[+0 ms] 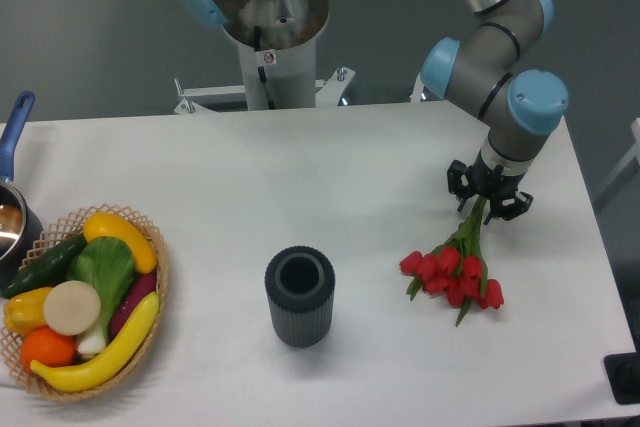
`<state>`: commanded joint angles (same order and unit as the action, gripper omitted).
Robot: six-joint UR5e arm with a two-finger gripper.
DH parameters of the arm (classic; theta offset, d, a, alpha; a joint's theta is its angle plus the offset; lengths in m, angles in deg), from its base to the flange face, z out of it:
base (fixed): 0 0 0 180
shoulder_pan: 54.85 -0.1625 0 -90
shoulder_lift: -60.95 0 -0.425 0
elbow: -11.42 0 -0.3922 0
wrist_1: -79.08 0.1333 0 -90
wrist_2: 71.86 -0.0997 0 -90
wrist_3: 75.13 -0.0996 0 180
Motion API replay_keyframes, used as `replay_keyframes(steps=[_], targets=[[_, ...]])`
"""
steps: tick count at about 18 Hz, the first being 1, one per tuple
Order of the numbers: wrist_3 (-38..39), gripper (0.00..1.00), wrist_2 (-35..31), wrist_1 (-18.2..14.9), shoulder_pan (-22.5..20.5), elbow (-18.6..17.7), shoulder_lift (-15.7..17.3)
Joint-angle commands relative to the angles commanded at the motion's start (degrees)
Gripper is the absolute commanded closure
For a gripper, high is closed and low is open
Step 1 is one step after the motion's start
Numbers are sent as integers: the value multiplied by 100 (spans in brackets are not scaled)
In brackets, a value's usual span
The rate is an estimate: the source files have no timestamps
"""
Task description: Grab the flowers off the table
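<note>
The flowers point(452, 270), a small bunch of red tulips with thin green stems, lie at the right side of the white table point(330, 162); the blooms point toward the front and the stems run up toward the back right. My gripper point(487, 205) is down at the stem ends, its black fingers on either side of the stems. The blooms rest on or just above the tabletop. Whether the fingers are pressed onto the stems cannot be told from this view.
A dark grey ribbed cylindrical vase point(299, 296) stands upright at the front middle. A wicker basket point(155, 272) of fruit and vegetables sits at the front left. A pot with a blue handle point(14, 125) is at the left edge. The robot base point(268, 42) stands behind the table.
</note>
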<state>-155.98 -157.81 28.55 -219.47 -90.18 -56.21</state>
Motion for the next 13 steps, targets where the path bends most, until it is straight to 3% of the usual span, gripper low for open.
replay_keyframes(steps=[6, 8, 13], targets=[[105, 96, -96, -35, -18, 35, 210], [237, 96, -272, -35, -53, 140, 378], [290, 94, -334, -123, -79, 562, 448]])
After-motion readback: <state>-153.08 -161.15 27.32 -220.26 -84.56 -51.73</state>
